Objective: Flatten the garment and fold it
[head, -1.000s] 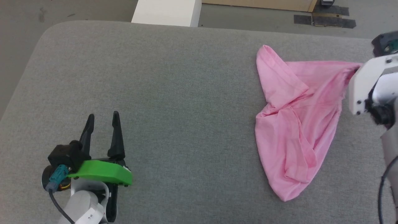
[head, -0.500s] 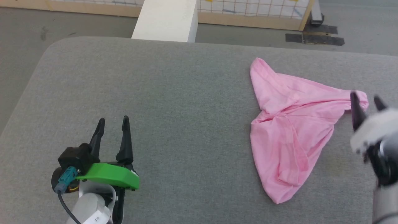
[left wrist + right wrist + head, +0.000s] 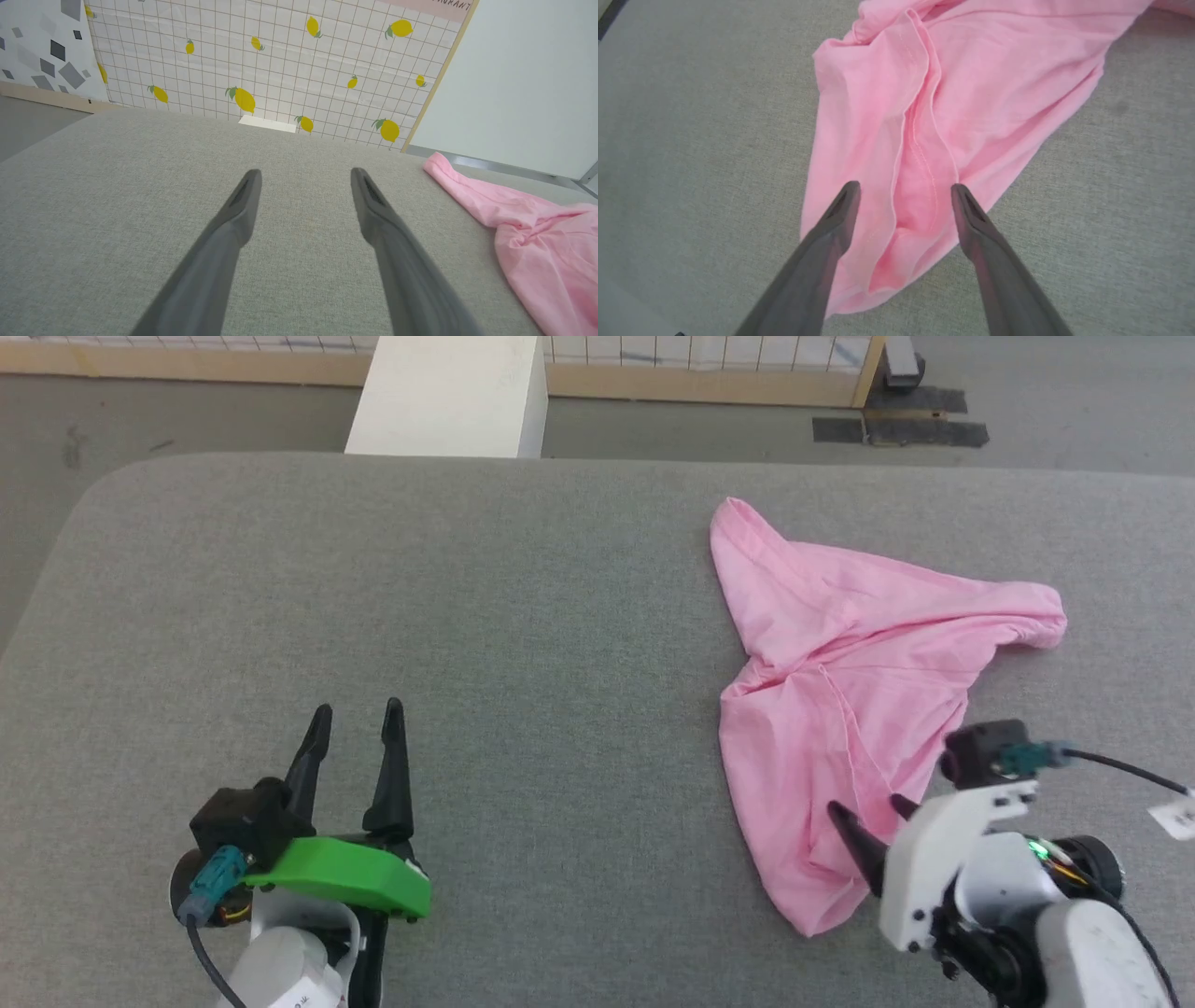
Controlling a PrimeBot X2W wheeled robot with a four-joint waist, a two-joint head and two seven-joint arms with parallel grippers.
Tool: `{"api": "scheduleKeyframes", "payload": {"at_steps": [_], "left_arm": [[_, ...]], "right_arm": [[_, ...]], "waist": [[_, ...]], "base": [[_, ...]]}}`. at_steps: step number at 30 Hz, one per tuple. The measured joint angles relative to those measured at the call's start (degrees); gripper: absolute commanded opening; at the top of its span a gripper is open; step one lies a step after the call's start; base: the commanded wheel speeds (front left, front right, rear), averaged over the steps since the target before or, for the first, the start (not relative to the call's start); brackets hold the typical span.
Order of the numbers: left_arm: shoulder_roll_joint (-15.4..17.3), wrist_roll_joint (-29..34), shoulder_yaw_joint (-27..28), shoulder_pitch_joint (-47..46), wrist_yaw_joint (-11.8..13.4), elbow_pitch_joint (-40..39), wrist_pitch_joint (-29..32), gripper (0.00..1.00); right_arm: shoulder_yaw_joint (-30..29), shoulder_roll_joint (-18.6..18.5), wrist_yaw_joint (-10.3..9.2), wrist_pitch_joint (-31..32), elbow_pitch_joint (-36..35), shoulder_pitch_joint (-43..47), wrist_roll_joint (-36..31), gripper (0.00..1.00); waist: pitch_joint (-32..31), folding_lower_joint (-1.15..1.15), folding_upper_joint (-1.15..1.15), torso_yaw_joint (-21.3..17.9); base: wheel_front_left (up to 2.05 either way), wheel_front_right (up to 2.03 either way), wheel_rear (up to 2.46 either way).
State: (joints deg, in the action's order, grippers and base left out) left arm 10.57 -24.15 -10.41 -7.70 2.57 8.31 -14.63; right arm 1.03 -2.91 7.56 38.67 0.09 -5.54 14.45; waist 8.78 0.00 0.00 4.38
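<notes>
- Head view: the shorts point(image 3: 840, 691) lie bunched, folds covering the lower layers; waist and leg ends cannot be told apart.
- At 5 o'clock the right claw point(image 3: 866, 805) covers part of their near end.
- The white block point(image 3: 448, 392) at 11 o'clock is cut by the top edge.
- Left wrist view: shorts cut off at 4 o'clock; lettering point(image 3: 451, 5) at 1 o'clock clipped, unreadable.

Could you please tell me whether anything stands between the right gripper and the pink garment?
Nothing visible does. The right gripper is poised open at the near end of the pink garment, which lies crumpled on the grey padded surface with nothing between them.
</notes>
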Motion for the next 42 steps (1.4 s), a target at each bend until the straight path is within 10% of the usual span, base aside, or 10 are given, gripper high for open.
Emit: {"api": "scheduleKeyframes", "payload": {"at_steps": [6,7,9,19,28,31,37,42], "left_arm": [[0.0,0.0,-0.2,-0.1,-0.2,0.6,0.0,1.0],[0.0,0.0,-0.2,-0.1,-0.2,0.6,0.0,1.0],[0.0,0.0,-0.3,-0.1,-0.2,0.7,0.0,1.0],[-0.1,0.0,-1.3,-0.8,-0.5,1.1,0.0,1.0],[-0.7,-0.2,-1.6,-2.1,-1.0,2.3,0.0,1.0],[-0.9,-0.2,-1.5,-2.1,-1.1,2.6,-0.1,1.0],[-1.1,-0.2,-0.8,-2.2,-1.2,3.1,-0.1,1.0],[-0.8,-0.1,-0.1,-2.0,-1.1,2.7,-0.1,1.0]], "right_arm": [[3.2,0.0,0.01,1.3,5.6,-3.7,-1.4,1.0],[3.4,0.0,0.01,1.5,6.2,-4.0,-1.4,0.8],[3.9,0.0,0.01,1.4,7.0,-4.1,-1.5,0.0],[17.0,-0.1,0.0,-1.2,5.4,-14.5,3.4,0.0],[40.5,-0.1,0.0,-5.0,17.7,-31.3,14.3,0.0],[49.5,0.1,0.01,-5.4,19.8,-33.9,18.0,1.0],[53.6,0.1,0.01,-8.4,21.0,-36.3,25.1,1.0],[45.0,0.1,0.0,-15.9,21.3,-37.4,25.7,1.0]], "waist": [[1.0,0.0,0.0,0.9],[1.1,0.0,0.0,1.1],[1.2,0.0,0.0,1.3],[1.5,0.0,0.0,3.0],[2.9,0.0,0.0,6.0],[3.6,0.0,0.0,6.7],[3.8,0.0,0.0,6.8],[2.6,0.0,0.0,5.2]], "base": [[0.0,0.0,0.0],[0.0,0.0,0.0],[0.0,0.0,0.0],[0.0,0.0,0.0],[0.0,0.0,0.0],[0.0,0.0,0.0],[0.0,0.0,0.0],[0.0,0.0,0.0]]}}
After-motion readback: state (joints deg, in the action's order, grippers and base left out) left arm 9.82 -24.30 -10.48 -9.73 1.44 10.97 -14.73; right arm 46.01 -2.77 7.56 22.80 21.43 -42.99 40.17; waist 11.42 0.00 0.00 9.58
